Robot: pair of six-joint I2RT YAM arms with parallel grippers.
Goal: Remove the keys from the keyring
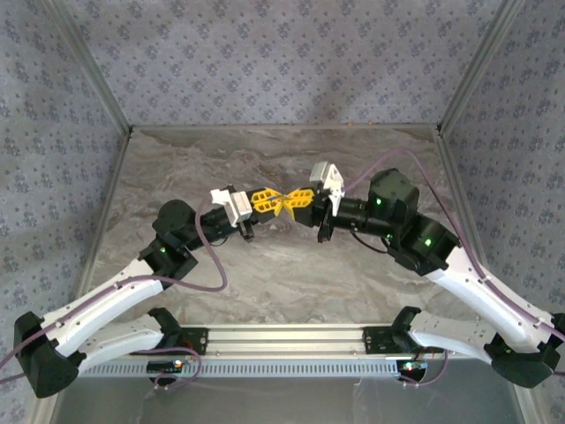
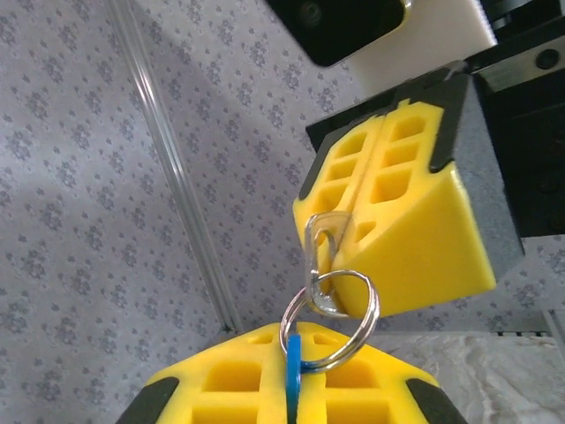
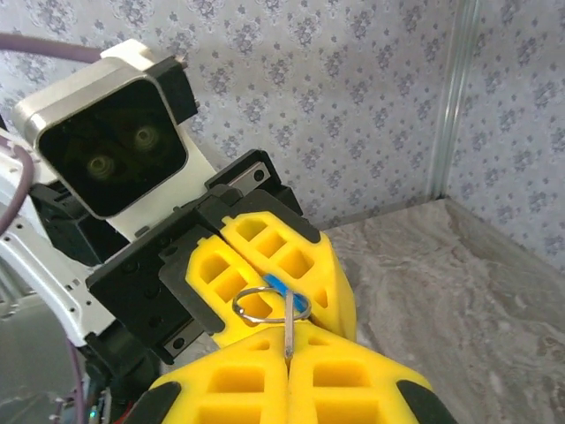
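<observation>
Left pincer (image 1: 265, 200) is clamped shut on the blue key (image 2: 292, 375); facing it, right pincer (image 1: 298, 198) grips the silver key (image 2: 320, 256), keyring (image 2: 374, 311) strung straight between their tips.

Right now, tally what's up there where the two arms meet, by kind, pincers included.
Pincers: 2 (left pincer, right pincer)
Ring: 1
Blue piece: 1
Silver piece: 1
Total: 5
</observation>
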